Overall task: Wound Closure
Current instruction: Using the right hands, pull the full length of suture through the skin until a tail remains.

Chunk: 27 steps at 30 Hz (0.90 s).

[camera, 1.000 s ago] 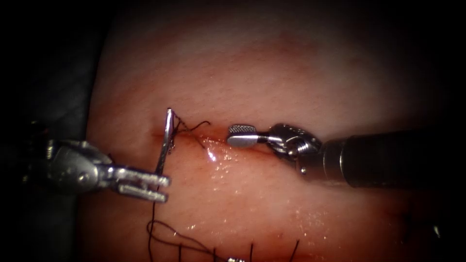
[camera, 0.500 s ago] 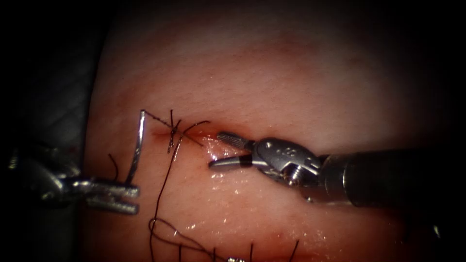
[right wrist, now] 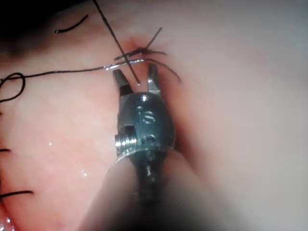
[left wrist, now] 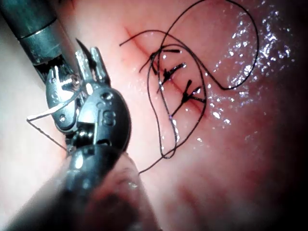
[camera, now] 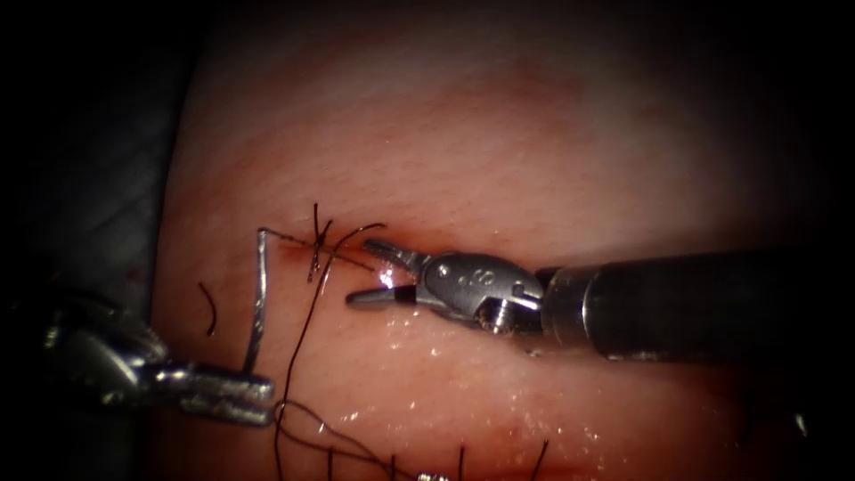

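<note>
Endoscope view: left tool (camera: pixel 254 401) pinching the needle (camera: pixel 258 298) left of the cut, needle out of the tissue (camera: pixel 534 142), thread (camera: pixel 287 238) now taut; right tool (camera: pixel 374 272) crept in with jaws spread, holding nothing.

The needle (camera: pixel 259 298) stands left of the cut (camera: pixel 347 254), apparently clear of the tissue (camera: pixel 499 142); the thread (camera: pixel 303 334) trails between them, toward the viewer.

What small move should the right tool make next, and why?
Probably close on the thread by the knot: the right tool sits open there holding nothing, while the left tool holds the needle clear of the tissue, left of the cut.
</note>
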Tool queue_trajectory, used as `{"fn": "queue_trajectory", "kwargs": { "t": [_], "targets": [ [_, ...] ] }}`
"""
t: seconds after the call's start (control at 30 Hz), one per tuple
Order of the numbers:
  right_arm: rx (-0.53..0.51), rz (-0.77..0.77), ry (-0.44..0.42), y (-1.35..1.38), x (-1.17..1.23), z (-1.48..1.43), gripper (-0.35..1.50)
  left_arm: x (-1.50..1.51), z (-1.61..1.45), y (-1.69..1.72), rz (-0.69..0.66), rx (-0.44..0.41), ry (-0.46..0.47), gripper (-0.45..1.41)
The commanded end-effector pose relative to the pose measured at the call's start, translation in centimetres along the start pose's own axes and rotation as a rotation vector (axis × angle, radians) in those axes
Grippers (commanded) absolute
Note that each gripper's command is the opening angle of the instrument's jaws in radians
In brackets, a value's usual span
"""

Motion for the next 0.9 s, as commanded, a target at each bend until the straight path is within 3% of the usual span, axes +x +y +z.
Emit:
{"fn": "queue_trajectory", "kwargs": {
  "t": [0.03,0.07,0.43,0.67,0.9],
  "targets": [
    [-0.013,-0.026,-0.017,-0.02,-0.05,0.08,-0.21,-0.05,0.05,0.02,0.001,-0.002,0.002,-0.45],
    [-0.02,-0.04,-0.031,-0.02,-0.06,0.08,-0.35,-0.05,0.05,0.02,0.001,-0.002,0.002,-0.45],
    [0.008,0.021,-0.13,-0.29,-0.17,-0.21,-0.35,-0.28,0.09,0.2,-0.031,0.003,0.0,-0.45],
    [0.059,0.037,-0.124,-0.82,-0.08,-0.59,-0.35,-0.49,0.23,0.52,-0.056,-0.009,-0.017,-0.45],
    [0.139,0.058,-0.113,-1.46,0.16,-1.0,-0.35,-0.39,0.23,0.69,-0.125,0.007,-0.051,-0.45]
  ]
}}
